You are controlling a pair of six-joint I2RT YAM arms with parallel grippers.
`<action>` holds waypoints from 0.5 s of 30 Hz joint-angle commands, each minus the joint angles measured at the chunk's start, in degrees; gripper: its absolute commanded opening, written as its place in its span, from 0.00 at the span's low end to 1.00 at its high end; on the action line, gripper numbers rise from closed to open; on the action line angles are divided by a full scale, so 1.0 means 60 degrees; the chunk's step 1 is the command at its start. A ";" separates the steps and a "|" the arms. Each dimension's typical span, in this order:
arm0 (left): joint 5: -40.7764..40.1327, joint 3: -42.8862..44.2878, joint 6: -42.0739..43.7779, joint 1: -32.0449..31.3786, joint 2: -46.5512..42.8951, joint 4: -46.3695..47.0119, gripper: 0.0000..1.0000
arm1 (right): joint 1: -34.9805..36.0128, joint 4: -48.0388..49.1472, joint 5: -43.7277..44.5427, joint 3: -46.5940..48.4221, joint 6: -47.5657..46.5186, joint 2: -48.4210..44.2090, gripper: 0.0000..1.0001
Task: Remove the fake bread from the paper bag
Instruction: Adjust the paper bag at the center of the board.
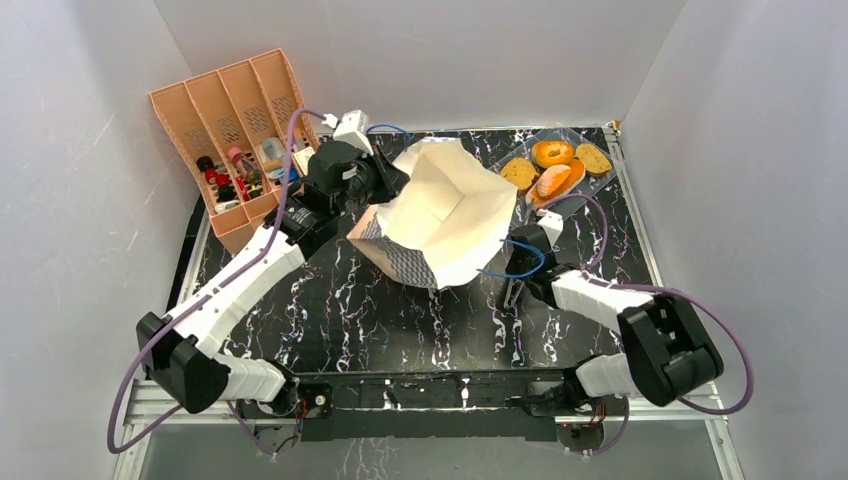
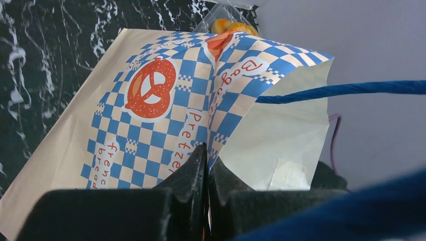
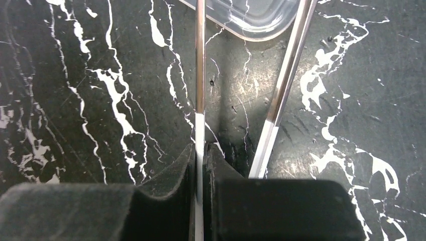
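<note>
The paper bag (image 1: 440, 215) lies tilted mid-table with its mouth up, and its cream inside shows no bread from above. My left gripper (image 1: 385, 187) is shut on the bag's rim, pinching the checkered paper (image 2: 150, 100) between its fingertips (image 2: 198, 155). A blue cord handle (image 2: 341, 89) runs past to the right. The fake bread (image 1: 553, 166), a ring bagel, an orange-topped loaf and brown slices, sits in the clear plastic tray (image 1: 605, 180) at the back right. My right gripper (image 3: 201, 149) is low over the table, shut on one arm of the metal tongs (image 3: 200, 100). The other tong arm (image 3: 286, 85) lies outside the jaws.
An orange slotted organiser (image 1: 230, 130) holding small items stands at the back left. The clear tray's corner (image 3: 251, 20) lies just ahead of the tongs. White walls close in the table on three sides. A blue handle loop (image 1: 515, 258) lies by my right wrist.
</note>
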 commanded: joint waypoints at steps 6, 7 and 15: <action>-0.1869 -0.1626 -0.5739 0.0059 -0.1783 0.0213 0.00 | 0.0354 -0.0196 0.0390 -0.0507 -0.0031 -0.1703 0.00; -0.2054 -0.1848 -0.6085 0.0059 -0.1907 0.0285 0.00 | 0.0395 -0.0296 0.0458 -0.0509 -0.0012 -0.1828 0.00; -0.2936 -0.2786 -0.7471 0.0059 -0.2269 0.0469 0.00 | 0.1166 -0.0899 0.1056 -0.0362 -0.0016 -0.2547 0.00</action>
